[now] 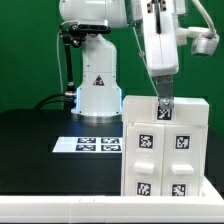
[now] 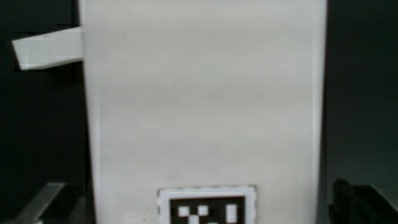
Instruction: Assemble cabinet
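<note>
The cabinet (image 1: 165,145) is a large white box standing at the front of the exterior view's right, its face showing two tall tagged doors side by side. My gripper (image 1: 164,106) hangs straight down onto its top edge. In the wrist view a long white panel of the cabinet (image 2: 199,100) with one tag (image 2: 210,207) fills the space between my fingers. The dark fingertips (image 2: 48,200) stand on either side of the panel with a thin dark gap at each edge. The gripper (image 2: 199,202) is open around the panel.
The marker board (image 1: 98,144) lies flat on the black table to the cabinet's left in the exterior view. The arm's white base (image 1: 97,90) stands behind it. A small white piece (image 2: 45,50) sticks out beside the panel in the wrist view. A white edge (image 1: 60,208) runs along the front.
</note>
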### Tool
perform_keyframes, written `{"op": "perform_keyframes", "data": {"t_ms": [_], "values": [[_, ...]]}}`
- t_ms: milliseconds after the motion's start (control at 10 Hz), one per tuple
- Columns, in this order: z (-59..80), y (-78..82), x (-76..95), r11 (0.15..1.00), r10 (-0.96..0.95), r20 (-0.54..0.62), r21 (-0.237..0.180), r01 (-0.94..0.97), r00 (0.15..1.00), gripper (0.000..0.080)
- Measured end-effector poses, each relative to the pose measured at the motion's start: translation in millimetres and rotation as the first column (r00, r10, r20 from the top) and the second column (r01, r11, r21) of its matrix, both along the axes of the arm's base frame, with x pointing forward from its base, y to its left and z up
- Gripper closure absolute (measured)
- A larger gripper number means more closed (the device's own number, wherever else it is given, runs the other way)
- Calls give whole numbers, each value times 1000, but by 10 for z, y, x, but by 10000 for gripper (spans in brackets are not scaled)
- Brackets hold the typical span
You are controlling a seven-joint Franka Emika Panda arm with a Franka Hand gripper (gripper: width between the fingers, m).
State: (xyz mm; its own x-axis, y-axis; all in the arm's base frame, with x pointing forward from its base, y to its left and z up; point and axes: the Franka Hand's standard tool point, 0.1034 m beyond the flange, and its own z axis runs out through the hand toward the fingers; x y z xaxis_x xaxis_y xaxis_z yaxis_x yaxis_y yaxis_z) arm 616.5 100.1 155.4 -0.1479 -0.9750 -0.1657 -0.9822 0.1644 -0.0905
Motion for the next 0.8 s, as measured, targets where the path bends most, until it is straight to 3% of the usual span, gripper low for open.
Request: {"op": "perform_keyframes", "data": {"t_ms": [200,400,800], "values": [[80,30,9,1000,10,10,5,-10,1000,151],[444,49,123,999,26,37,26,-27,999,150],[438,66,141,999,41,46,22,-42,998,150]]}}
